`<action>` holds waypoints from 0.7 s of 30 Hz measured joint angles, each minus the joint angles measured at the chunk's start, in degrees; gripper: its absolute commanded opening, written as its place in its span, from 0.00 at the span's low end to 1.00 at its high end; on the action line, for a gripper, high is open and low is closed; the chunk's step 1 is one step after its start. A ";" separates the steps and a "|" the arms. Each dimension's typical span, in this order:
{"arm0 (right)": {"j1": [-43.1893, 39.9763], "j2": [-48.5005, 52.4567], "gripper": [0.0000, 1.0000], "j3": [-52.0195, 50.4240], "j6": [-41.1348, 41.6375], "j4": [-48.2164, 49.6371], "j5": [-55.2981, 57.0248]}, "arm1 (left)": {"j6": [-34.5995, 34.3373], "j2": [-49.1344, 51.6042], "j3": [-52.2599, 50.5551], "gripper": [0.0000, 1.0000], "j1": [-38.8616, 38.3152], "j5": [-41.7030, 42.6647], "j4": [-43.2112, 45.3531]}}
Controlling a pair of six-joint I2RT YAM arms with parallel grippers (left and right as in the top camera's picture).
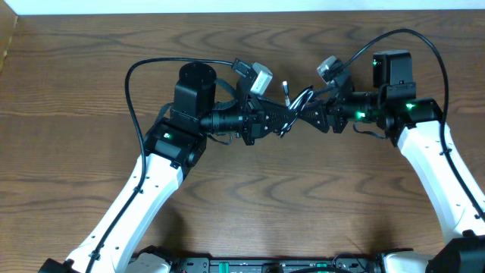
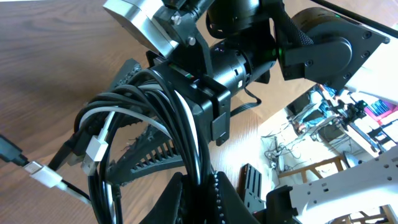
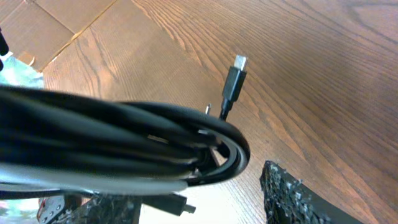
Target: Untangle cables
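The cables are wound into one black-and-white coil (image 1: pixel 300 101), held above the table between the two arms. My left gripper (image 1: pixel 286 120) is shut on the coil's black strands, which run down between its fingers in the left wrist view (image 2: pixel 202 193). White plugs (image 2: pixel 92 153) hang from the coil (image 2: pixel 168 112) there. My right gripper (image 1: pixel 317 114) is open. In the right wrist view its fingers (image 3: pixel 186 191) are spread wide, and the coil (image 3: pixel 124 143) lies across the gap between them. A black plug (image 3: pixel 234 79) sticks up from the coil.
The brown wooden table (image 1: pixel 250 205) lies under both arms. Thick black robot wires (image 1: pixel 136 83) loop over each arm. Both wrist cameras (image 1: pixel 258 76) crowd close to the coil at the centre back.
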 measured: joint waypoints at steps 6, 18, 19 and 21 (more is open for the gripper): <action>0.22 1.49 0.63 0.00 0.31 2.10 0.02 | 0.00 0.00 0.00 0.08 0.00 0.59 -0.02; 1.57 9.01 0.24 0.00 4.39 7.08 -0.11 | -0.02 0.02 0.00 0.08 0.04 0.85 -0.02; 1.57 9.09 0.58 -0.02 4.72 6.93 -0.24 | -0.02 0.02 0.00 0.08 0.04 0.85 0.00; 1.55 9.09 0.72 -0.02 4.85 6.86 -1.03 | -0.02 0.02 0.00 0.08 0.04 0.83 -0.02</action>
